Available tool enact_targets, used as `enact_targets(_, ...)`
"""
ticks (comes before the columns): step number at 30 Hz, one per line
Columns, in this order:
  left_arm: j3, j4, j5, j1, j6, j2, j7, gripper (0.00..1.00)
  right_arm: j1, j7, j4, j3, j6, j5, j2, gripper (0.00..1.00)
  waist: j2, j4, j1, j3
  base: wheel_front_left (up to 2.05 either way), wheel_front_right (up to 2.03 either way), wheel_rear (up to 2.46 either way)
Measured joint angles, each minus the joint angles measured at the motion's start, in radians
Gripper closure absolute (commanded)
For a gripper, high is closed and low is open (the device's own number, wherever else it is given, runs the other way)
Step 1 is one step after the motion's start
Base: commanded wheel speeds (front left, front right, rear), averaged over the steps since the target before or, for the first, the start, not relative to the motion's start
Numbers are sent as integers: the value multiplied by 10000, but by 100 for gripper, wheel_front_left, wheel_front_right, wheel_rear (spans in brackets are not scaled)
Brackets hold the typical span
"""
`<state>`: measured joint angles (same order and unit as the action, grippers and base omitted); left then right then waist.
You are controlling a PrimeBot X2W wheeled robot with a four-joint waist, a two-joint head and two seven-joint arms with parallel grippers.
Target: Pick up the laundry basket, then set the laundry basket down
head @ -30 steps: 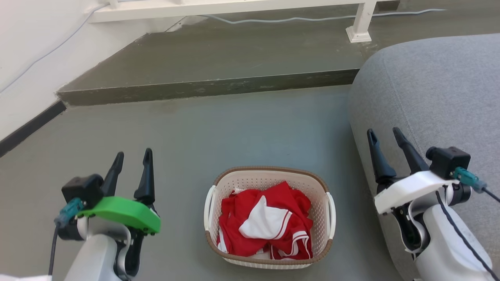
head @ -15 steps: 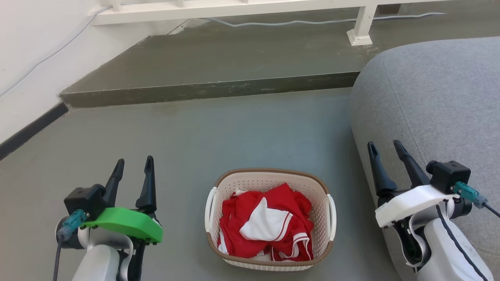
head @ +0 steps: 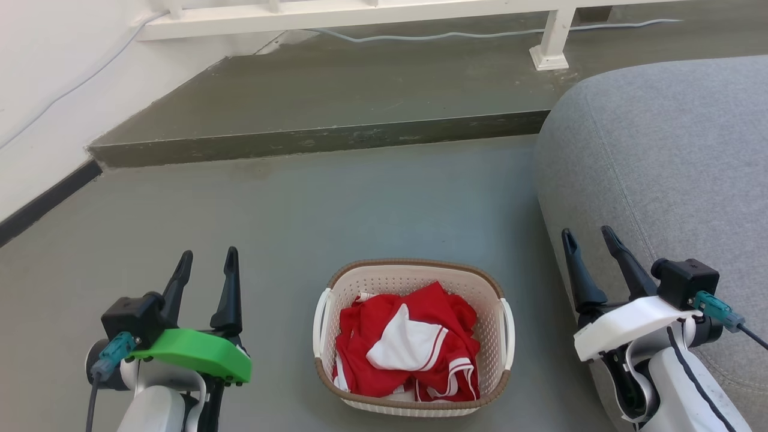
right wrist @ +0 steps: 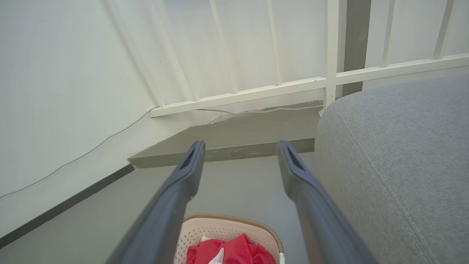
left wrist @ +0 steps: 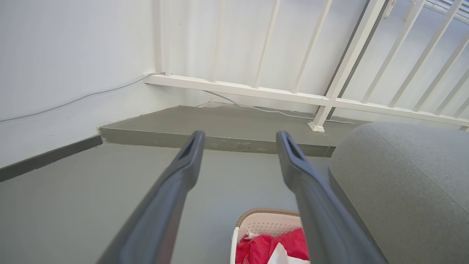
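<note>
Laundry basket [head: 408,277]: cream, perforated, brown rim, white side handles. It stands on the grey floor [head: 336,210] between my two grippers, touching neither.
Contents: crumpled red-and-white garment [head: 408,345].
My left gripper [head: 208,255]: fingers apart, empty.
My right gripper [head: 587,233]: fingers apart, empty, beside the grey sofa [head: 660,156].
Beyond: raised step [head: 336,102], white railing [head: 360,11].

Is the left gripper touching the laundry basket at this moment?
Apart. In the head view, a strip of bare floor lies between the left gripper and the laundry basket. Its open fingers hold nothing.
</note>
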<state>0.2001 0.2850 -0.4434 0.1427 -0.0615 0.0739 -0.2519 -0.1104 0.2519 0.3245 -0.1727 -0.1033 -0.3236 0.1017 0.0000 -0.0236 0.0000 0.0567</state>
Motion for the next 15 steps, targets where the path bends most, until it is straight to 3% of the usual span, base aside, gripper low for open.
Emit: enact_targets(15, -82, -88, 343, -58, -136, -186, 0, 0, 176, 0, -148, 42, -6, 167, -59, 0, 0, -84, 0, -12, 0, 0, 0)
